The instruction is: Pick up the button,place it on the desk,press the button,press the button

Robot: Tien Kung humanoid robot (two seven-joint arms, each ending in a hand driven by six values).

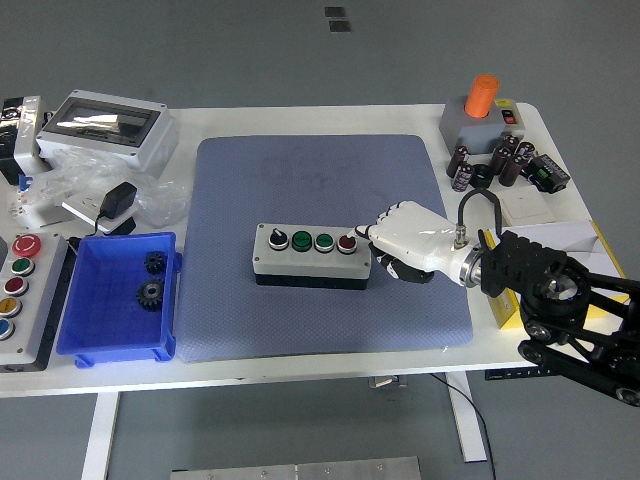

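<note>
- A blue bin [118, 300] holding two dark gears sits at the left of the white worktop [300, 355], clear of the action.
- The button box [311, 254] lies flat on the blue mat [320, 180], near its middle, so placing looks done.
- The right hand [405, 240] has its fingers curled together, one fingertip [358, 234] on the red button [346, 241] at the box's right end; it grips nothing.
- This looks like a press step; next it calls for a straight downward push, then a lift clear.
</note>
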